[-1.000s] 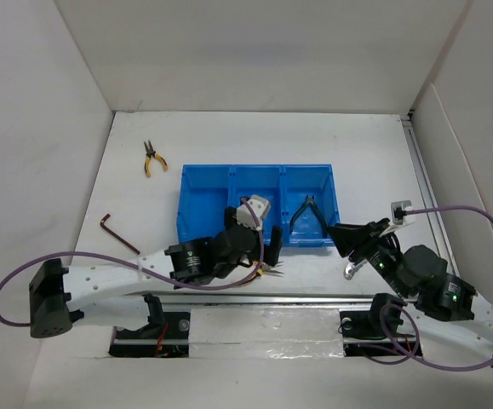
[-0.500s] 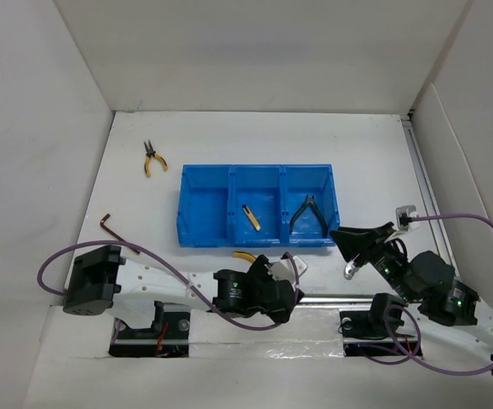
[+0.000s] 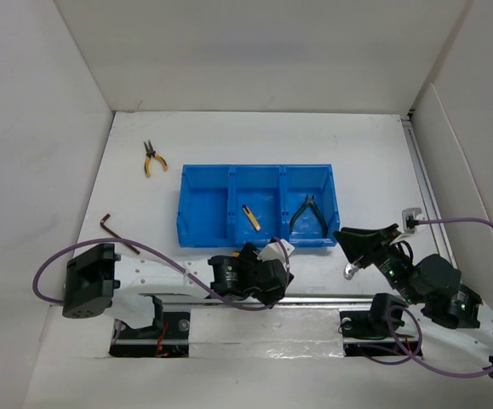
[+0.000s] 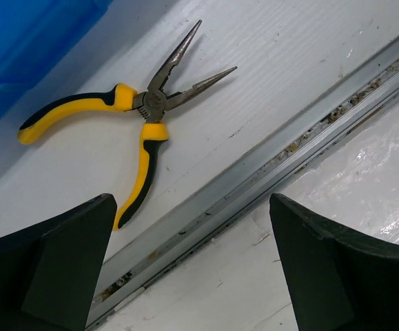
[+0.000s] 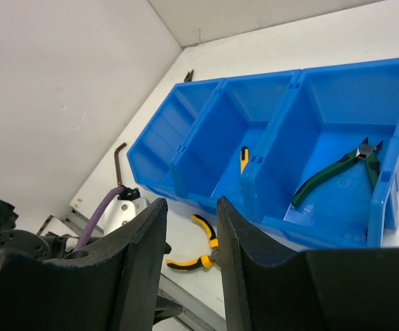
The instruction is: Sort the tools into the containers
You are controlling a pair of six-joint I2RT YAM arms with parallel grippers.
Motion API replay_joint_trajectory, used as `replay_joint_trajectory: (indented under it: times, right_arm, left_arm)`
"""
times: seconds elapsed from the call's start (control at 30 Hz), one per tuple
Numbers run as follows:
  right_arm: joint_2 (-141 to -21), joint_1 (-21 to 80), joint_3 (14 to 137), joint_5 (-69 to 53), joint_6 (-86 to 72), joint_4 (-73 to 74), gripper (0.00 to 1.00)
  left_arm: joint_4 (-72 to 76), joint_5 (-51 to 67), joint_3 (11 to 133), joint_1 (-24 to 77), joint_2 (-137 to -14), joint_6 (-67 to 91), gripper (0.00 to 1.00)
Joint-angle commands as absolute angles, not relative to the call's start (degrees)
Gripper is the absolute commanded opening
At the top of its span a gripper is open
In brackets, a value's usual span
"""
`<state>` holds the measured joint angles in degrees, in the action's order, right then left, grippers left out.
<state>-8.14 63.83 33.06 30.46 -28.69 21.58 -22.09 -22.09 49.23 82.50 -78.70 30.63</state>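
The blue three-compartment tray holds a short yellow-and-black stick tool in its middle compartment and dark green-handled pliers in its right one; the left one looks empty. My left gripper hangs open and empty at the near rail. Just beyond its fingers lie yellow-handled long-nose pliers, which also show in the right wrist view. My right gripper is slightly open and empty, right of the tray's front corner. Other yellow pliers lie far left, a hex key left of the tray.
A small silver piece lies near the rail under my right gripper. A metal rail runs along the near table edge. White walls enclose the table on three sides. The right wrist view shows the tray, green pliers and stick tool.
My left gripper has drawn back from the tray's front to the near rail, and the stick tool now shows in the middle compartment. My right arm has shifted slightly to the right.
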Motion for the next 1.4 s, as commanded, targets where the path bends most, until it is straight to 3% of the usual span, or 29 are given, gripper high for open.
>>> replay_joint_trajectory:
  times: [0.0,0.47,0.6,0.9,1.23,1.3,1.37]
  right_arm:
    - [-7.82,64.25,32.7,29.71,-27.51,20.3,0.41]
    - [-7.3,66.01,32.96,29.79,-26.98,20.65,0.4]
    - [-6.94,66.53,32.96,29.79,-26.89,20.57,0.4]
    - [-6.06,66.53,32.87,29.79,-26.98,20.74,0.4]
    - [-4.22,66.53,32.7,30.06,-27.33,21.0,0.41]
    - [-3.87,66.53,32.7,30.06,-27.51,21.09,0.41]
    - [-3.43,66.53,32.61,30.15,-27.51,21.09,0.41]
  left_arm:
    - [-21.36,-18.64,48.96,79.74,-79.0,27.95,0.93]
    - [-21.45,-14.86,52.65,73.83,-92.46,25.14,0.92]
    - [-21.27,-13.71,52.65,73.3,-93.43,24.7,0.87]
    - [-21.97,-11.08,53.52,73.3,-95.97,24.17,0.45]
    - [-23.21,-9.67,54.49,77.17,-99.23,25.75,0.27]
    - [-22.94,-8.79,54.06,77.17,-99.67,25.75,0.19]
    - [-22.67,-8.52,53.96,77.78,-100.1,25.75,0.02]
